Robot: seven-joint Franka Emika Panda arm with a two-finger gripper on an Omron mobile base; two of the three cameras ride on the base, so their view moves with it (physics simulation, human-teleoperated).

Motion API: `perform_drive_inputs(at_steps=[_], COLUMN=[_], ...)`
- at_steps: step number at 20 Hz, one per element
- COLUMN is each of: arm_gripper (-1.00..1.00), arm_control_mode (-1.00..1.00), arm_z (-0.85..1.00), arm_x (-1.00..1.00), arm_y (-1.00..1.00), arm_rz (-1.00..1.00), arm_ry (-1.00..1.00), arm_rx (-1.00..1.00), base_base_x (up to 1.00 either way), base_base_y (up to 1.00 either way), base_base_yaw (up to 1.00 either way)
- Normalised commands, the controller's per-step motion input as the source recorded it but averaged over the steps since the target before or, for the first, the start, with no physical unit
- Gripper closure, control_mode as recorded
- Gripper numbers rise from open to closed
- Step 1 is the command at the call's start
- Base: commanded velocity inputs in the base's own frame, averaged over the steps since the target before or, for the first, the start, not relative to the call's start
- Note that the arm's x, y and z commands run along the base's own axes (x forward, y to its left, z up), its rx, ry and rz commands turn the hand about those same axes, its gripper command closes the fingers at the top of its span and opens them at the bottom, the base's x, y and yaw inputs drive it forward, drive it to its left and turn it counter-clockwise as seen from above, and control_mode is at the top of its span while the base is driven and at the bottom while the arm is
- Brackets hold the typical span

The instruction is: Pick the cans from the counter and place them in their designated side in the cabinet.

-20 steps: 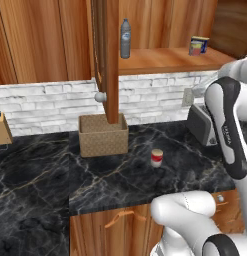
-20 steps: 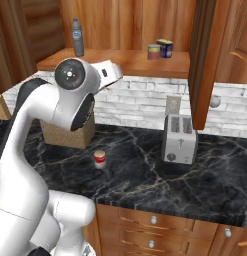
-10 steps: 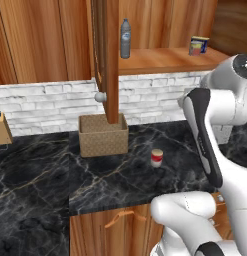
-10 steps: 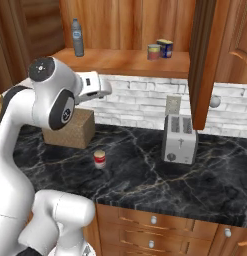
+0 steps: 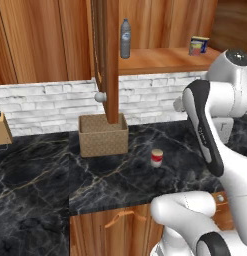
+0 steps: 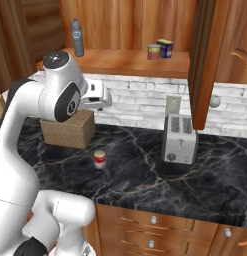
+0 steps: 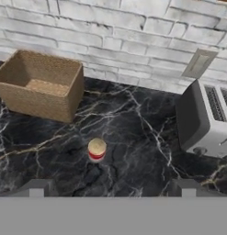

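Change: over the last second the arm has swung down and forward from a high, folded pose, so the hand now looks down at the worktop; nothing on the worktop has moved.
Meaning: probably the start of the reach for the second can, since one can already stands on the cabinet shelf.
Cabinet (image 6: pixel 120 62): reddish-brown wood with a flat shelf, high above the jaws; its tall narrow door (image 5: pixel 111 60) stands open edge-on with a pale round knob.
Worktop (image 7: pixel 133 151): glossy black marble with thin pale and golden veins, directly below the jaws.
Woven basket (image 7: pixel 41 85): rectangular, tan, open-topped, ahead of the jaws and off to the left in the hand view.
Toaster (image 7: pixel 204 119): boxy grey metal with two slots, ahead and to the right of the jaws.
Jaws (image 7: pixel 112 188): spread wide apart with nothing between them; the dark tips are only just visible, so their exact height above the marble is hard to judge.
Bottle (image 6: pixel 77 37): tall, opaque grey, on the shelf.
Blue tin (image 6: pixel 166 48): wide, yellow label, on the shelf.
Orange-red can (image 6: pixel 154 51): short cylinder with a grey-blue top, on the shelf just beside the blue tin.
Red can (image 7: pixel 97 150): small upright cylinder with a white band and pale lid, alone on the worktop just ahead of the jaws and slightly left of centre between them, apart from both tips.
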Motion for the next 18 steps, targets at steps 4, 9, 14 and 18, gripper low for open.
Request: perform_drive_inputs(at_steps=[4,9,14,18], arm_gripper=[-1.0,-1.0,-1.0,-1.0], arm_control_mode=[-1.0,-1.0,-1.0,-1.0], arm_z=[-0.21,-0.29,-0.29,-0.28], arm_x=[-0.09,-0.12,-0.14,-0.09], arm_y=[0.1,0.17,0.18,0.12], arm_rz=[-0.03,-0.07,-0.08,-0.06], arm_ry=[0.0,-0.02,-0.01,0.0], arm_rx=[0.08,0.04,0.04,0.06], base_base_x=[0.0,0.0,0.0,0.0], base_base_y=[0.0,0.0,0.0,0.0], base_base_yaw=[0.0,0.0,0.0,0.0])
